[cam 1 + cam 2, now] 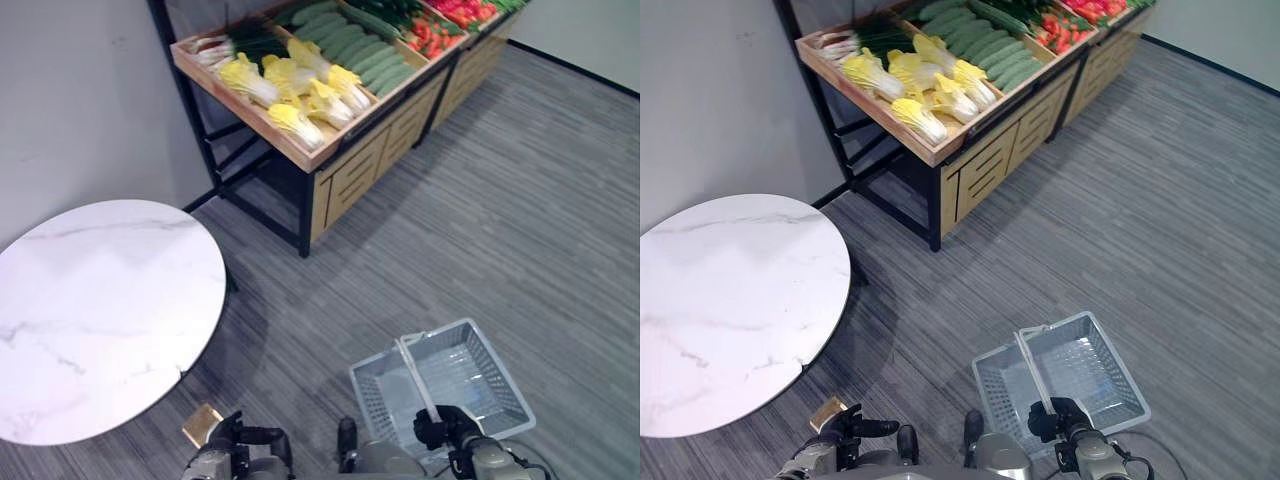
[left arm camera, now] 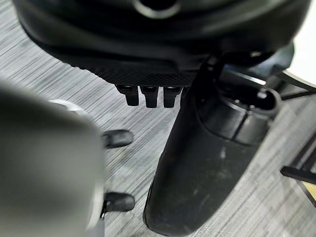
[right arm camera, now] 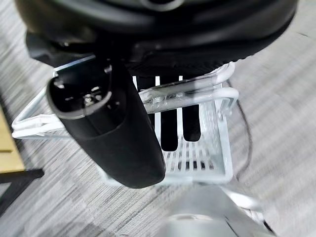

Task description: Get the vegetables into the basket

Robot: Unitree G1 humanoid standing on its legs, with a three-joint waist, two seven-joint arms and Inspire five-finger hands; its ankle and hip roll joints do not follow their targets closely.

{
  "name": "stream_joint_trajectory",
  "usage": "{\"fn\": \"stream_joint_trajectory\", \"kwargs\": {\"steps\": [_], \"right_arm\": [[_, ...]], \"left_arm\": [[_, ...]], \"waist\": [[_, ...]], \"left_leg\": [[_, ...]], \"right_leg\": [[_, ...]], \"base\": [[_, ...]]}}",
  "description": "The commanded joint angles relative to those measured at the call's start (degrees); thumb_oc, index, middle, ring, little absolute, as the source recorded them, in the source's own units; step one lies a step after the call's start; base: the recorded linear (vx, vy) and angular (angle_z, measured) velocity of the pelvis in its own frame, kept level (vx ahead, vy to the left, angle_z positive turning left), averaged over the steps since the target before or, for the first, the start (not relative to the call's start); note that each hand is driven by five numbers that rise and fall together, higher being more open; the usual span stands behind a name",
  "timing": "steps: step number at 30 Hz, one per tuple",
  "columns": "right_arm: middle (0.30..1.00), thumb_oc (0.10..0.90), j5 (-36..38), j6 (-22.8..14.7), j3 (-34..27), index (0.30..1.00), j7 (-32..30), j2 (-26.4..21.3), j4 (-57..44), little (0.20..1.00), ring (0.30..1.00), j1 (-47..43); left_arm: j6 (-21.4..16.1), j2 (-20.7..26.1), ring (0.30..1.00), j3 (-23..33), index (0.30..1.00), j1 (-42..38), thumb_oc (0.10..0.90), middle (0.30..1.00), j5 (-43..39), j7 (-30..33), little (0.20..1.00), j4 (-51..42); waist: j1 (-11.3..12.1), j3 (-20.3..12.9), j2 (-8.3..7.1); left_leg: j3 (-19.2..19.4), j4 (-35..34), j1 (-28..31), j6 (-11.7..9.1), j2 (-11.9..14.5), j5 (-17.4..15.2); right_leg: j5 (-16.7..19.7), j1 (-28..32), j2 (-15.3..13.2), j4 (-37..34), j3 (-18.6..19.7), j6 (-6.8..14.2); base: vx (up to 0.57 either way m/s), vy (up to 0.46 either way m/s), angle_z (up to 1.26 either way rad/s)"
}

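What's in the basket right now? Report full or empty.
Empty. The basket shows only its bare mesh floor; the right robot hand holds its handle, and the vegetables lie on the stand.

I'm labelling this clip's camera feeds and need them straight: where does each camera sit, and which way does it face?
Left eye view: on the head, looking down at the round marble table, the vegetable stand and the right hand on the basket handle.
Right eye view: beside it, same scene; left hand low.
Left wrist view: on the left wrist, facing grey carpet past its curled fingers.
Right wrist view: on the right wrist, facing the basket.
Head and right wrist views share the basket.
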Motion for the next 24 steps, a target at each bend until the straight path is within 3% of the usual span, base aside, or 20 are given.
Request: {"fn": "stream_joint_trajectory", "kwargs": {"steps": [1,6,7,10,11,13,14,15,17,18,19,21,24], "right_arm": [[0.3,0.4,2.34,-2.5,0.27,0.3,0.73,0.45,0.01,0.3,0.3,-2.73],[0.3,0.4,3.2,-2.48,-0.1,0.3,0.94,0.9,1.12,0.3,0.3,-2.81],[0.3,0.4,3.28,-2.47,-0.04,0.3,1.05,1.08,1.1,0.3,0.3,-2.95],[0.3,0.4,3.47,-2.53,-0.24,0.3,0.98,1.19,0.87,0.3,0.3,-2.96],[0.3,0.4,3.4,-2.62,0.09,0.3,0.9,1.56,0.14,0.3,0.3,-3.01],[0.3,0.4,2.96,-2.57,0.7,0.3,0.78,1.75,-0.81,0.3,0.3,-2.8],[0.3,0.4,2.84,-2.6,0.71,0.3,0.62,1.67,-1.05,0.3,0.3,-2.8],[0.3,0.4,2.83,-2.58,0.7,0.3,0.61,1.66,-1.08,0.3,0.3,-2.78],[0.3,0.4,2.58,-2.49,0.99,0.3,0.51,1.66,-1.17,0.3,0.3,-2.85],[0.3,0.4,1.83,-2.43,1.78,0.3,0.72,1.65,-1.36,0.3,0.3,-3.34],[0.3,0.4,1.81,-2.42,1.81,0.3,0.71,1.67,-1.38,0.3,0.3,-3.3],[0.3,0.4,1.55,-2.35,1.89,0.3,0.65,1.88,-1.44,0.3,0.3,-3.24],[0.3,0.4,1.93,-2.49,1.69,0.3,0.26,1.68,-1.57,0.3,0.3,-2.89]], "left_arm": [[-1.93,2.02,1.0,0.67,1.0,-0.69,0.9,1.0,1.67,0.24,1.0,0.11],[-1.98,2.58,1.0,0.49,1.0,-0.88,0.9,1.0,2.64,0.25,1.0,-0.21],[-2.02,2.68,1.0,0.58,1.0,-1.14,0.9,1.0,3.03,0.52,1.0,-0.3],[-2.01,2.87,1.0,0.59,1.0,-1.04,0.9,1.0,3.33,0.58,1.0,-0.27],[-1.96,3.4,1.0,1.01,1.0,-0.98,0.9,1.0,3.35,1.07,1.0,-0.06],[-1.71,3.46,1.0,1.81,1.0,-0.67,0.9,1.0,2.68,1.66,1.0,0.29],[-1.67,3.47,1.0,2.23,1.0,-0.51,0.9,1.0,2.37,1.79,1.0,0.4],[-1.68,3.46,1.0,2.22,1.0,-0.51,0.9,1.0,2.36,1.79,1.0,0.41],[-1.46,3.51,1.0,3.43,1.0,0.09,0.9,1.0,1.72,2.03,1.0,0.67],[-1.01,3.27,1.0,4.54,1.0,1.06,0.9,1.0,1.4,1.82,1.0,1.25],[-1.01,3.3,1.0,4.56,1.0,1.11,0.9,1.0,1.42,1.81,1.0,1.25],[-0.63,3.0,1.0,4.99,1.0,1.24,0.9,1.0,1.71,1.45,1.0,1.78],[-0.61,2.2,1.0,5.08,1.0,0.52,0.9,1.0,1.39,1.67,1.0,2.18]], "waist": [[1.03,0.62,-0.16],[0.12,1.83,0.15],[-0.36,2.42,0.26],[-0.78,2.61,0.66],[-0.49,2.86,1.04],[0.03,3.08,2.02],[0.45,2.95,2.09],[0.42,2.99,2.08],[1.78,2.1,1.93],[3.0,0.75,0.8],[3.1,0.77,0.81],[2.56,0.06,0.76],[2.0,-0.82,0.67]], "left_leg": [[2.5,9.48,-0.19,2.13,-1.1,-10.29],[5.83,11.17,-0.56,3.05,-1.42,-11.67],[8.33,11.1,-0.94,3.32,-1.61,-11.67],[8.94,10.34,-0.55,3.19,-1.57,-12.01],[12.1,8.81,-0.4,2.98,-0.65,-11.09],[14.9,5.43,1.08,2.24,0.65,-9.05],[16.22,4.99,1.42,2.01,0.98,-8.67],[16.19,4.93,1.5,1.99,0.95,-8.64],[19.17,3.6,2.18,1.38,1.47,-7.99],[22.52,2.44,2.68,0.84,1.58,-7.27],[22.64,2.26,2.85,0.78,1.61,-7.13],[22.7,0.77,3.35,0.28,1.55,-5.87],[22.58,-0.65,4.1,-1.29,2.31,-4.05]], "right_leg": [[-0.06,-0.93,-3.18,1.5,5.58,6.57],[2.95,-2.5,-2.97,0.5,9.11,7.91],[5.98,-3.6,-2.9,-1.3,10.77,9.24],[6.78,-3.7,-2.85,-1.99,10.5,9.98],[7.36,-5.33,-3.81,-1.92,5.89,9.83],[2.28,-5.14,-6.58,2.04,-6.5,8.42],[1.13,-4.65,-7.46,3.59,-10.27,8.07],[0.99,-4.66,-7.51,3.76,-10.29,8.06],[-1.12,-2.43,-9.71,6.87,-19.68,7.42],[-0.83,0.67,-9.58,5.88,-25.24,7.98],[-0.52,0.93,-9.36,5.34,-25.18,7.97],[-0.97,0.65,-7.35,2.83,-21.43,7.54],[-2.35,2.56,-5.32,-0.46,-20.13,6.18]], "base": [[-0.04,0.244,-0.72],[-0.06,0.14,-0.48],[-0.09,0.105,-0.63],[-0.04,0.077,-0.72],[-0.08,-0.007,-0.62],[-0.08,-0.036,-1.09],[-0.02,-0.029,-1.2],[0.01,-0.026,-0.6],[0.03,-0.112,-1.04],[0.04,-0.169,-1.29],[0.04,-0.217,-1.05],[0.03,-0.164,-0.9],[0.06,-0.281,-0.54]]}}
